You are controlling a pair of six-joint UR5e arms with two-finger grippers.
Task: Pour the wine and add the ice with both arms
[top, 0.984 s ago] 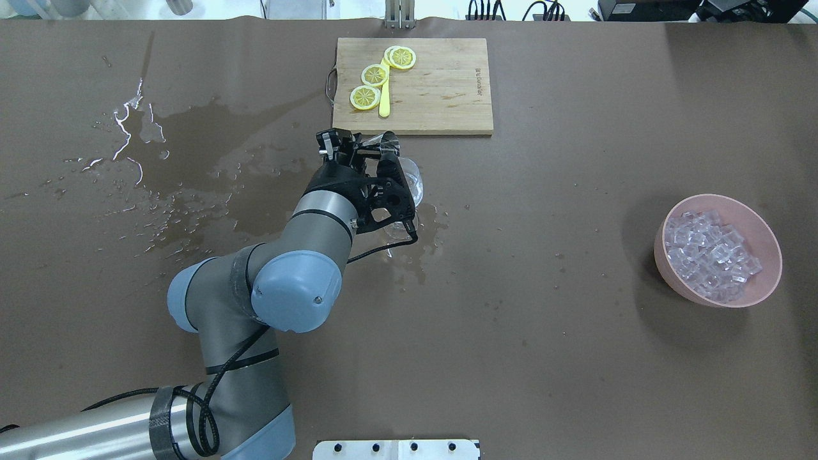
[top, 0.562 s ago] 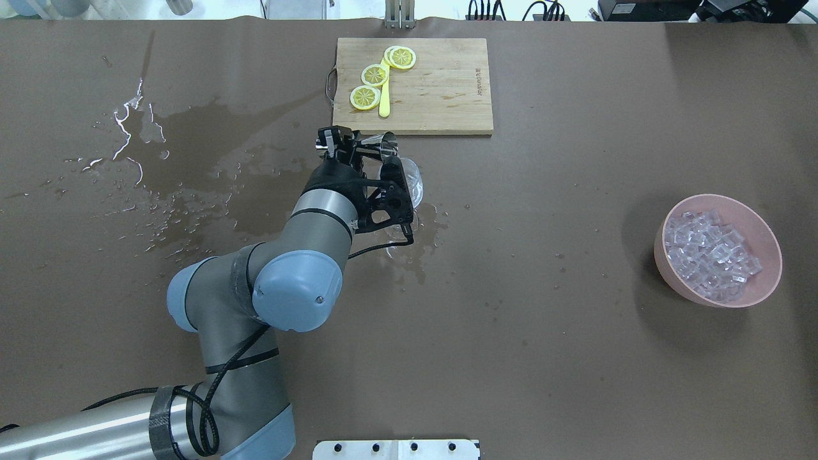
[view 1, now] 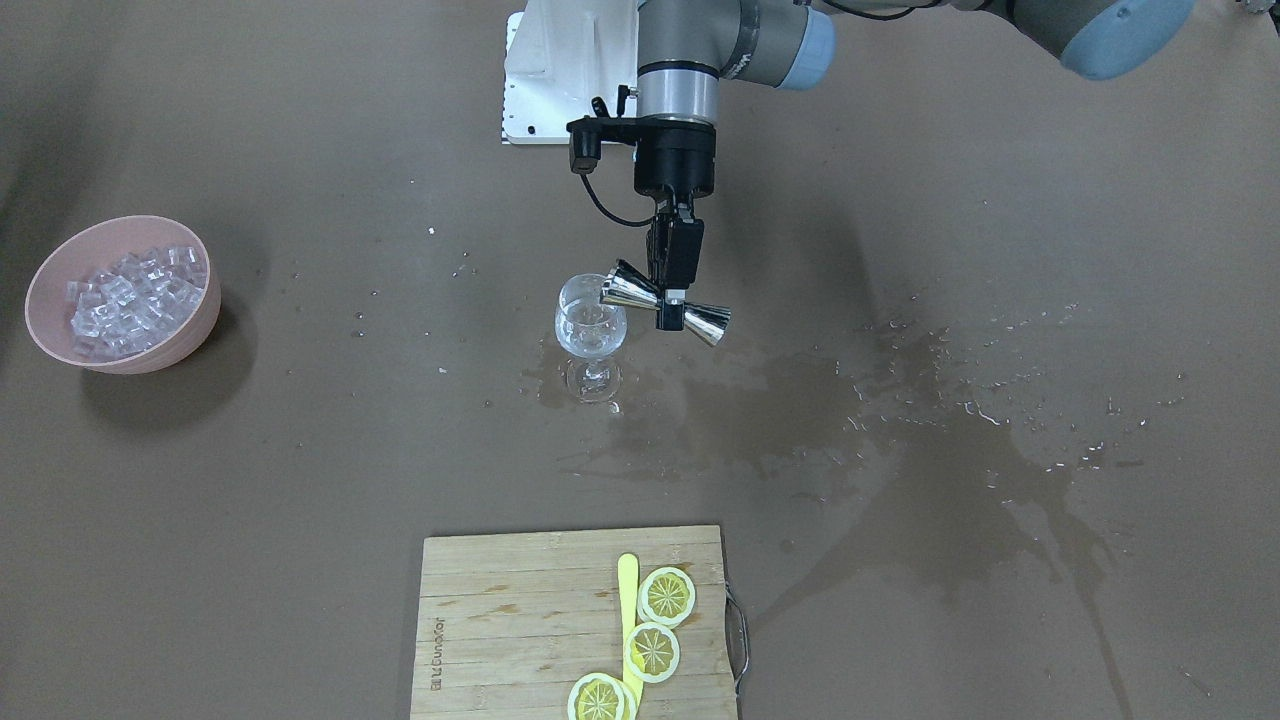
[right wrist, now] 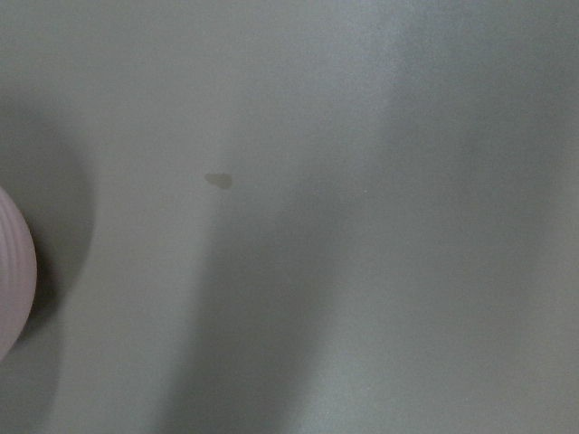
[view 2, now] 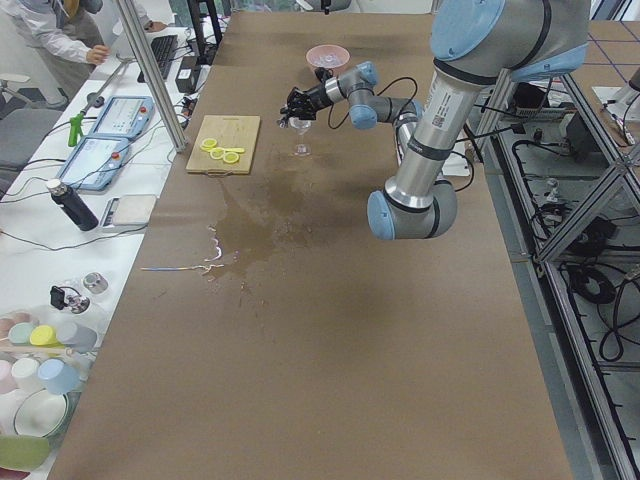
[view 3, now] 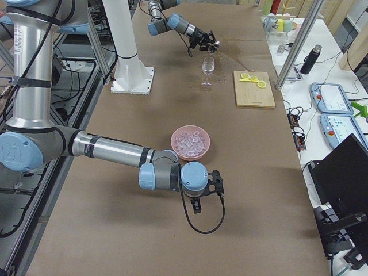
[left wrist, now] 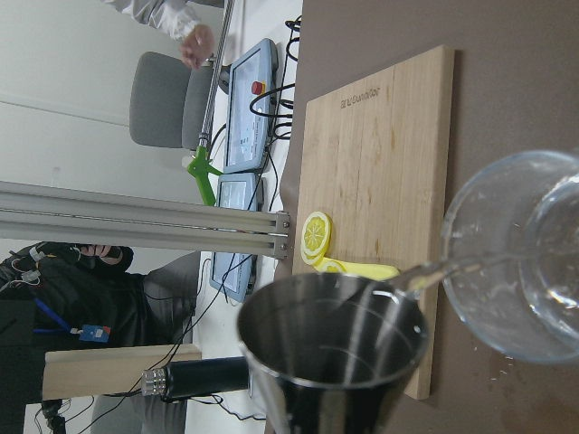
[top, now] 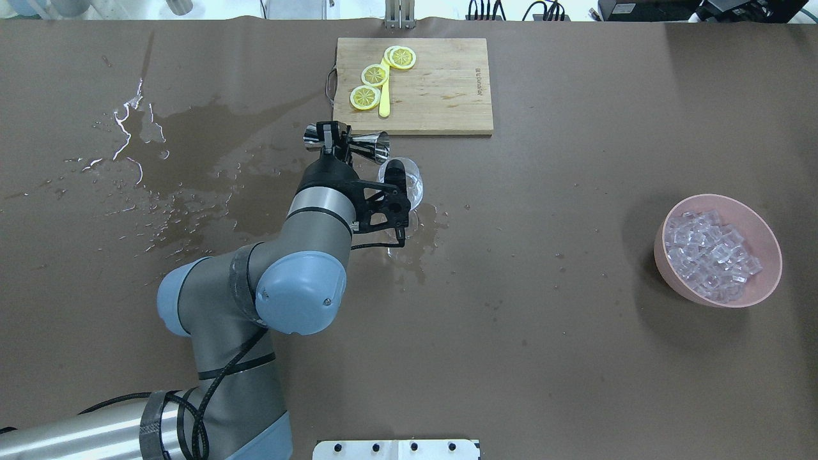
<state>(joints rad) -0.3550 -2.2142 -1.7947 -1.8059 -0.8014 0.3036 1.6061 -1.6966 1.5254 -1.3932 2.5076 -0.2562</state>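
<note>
Exterior front-facing shows the left claw [view 1: 672, 295] pointing down, pinching a steel jigger [view 1: 630, 291] at its waist; the jigger lies nearly sideways, one cup reaching over the mouth of a stemmed glass [view 1: 590, 330] that stands just to the claw's right on a wet patch. Well off to the claw's right, the ice [view 1: 130, 300] fills a pink bowl [view 1: 40, 290]; beyond the claw's tip a cutting board [view 1: 520, 620] carries lemon slices [view 1: 667, 595]. Overhead exterior shows the same grip: left claw [top: 333, 142] closed on the jigger [top: 370, 145], the glass [top: 409, 182] just beside it, the ice [top: 709, 255] far to its right. Exterior left shows the left claw [view 2: 297, 103] above the glass [view 2: 301, 135]. Exterior right shows the right claw [view 3: 207, 187] hanging low near the bowl [view 3: 190, 142]; I cannot tell whether its fingers are spread. Left wrist-mounted shows the wine [left wrist: 434, 271] running as a thin stream from the jigger's [left wrist: 330, 344] rim into the glass [left wrist: 525, 262]. Right wrist-mounted shows bare tabletop and the bowl's edge [right wrist: 14, 271].
</note>
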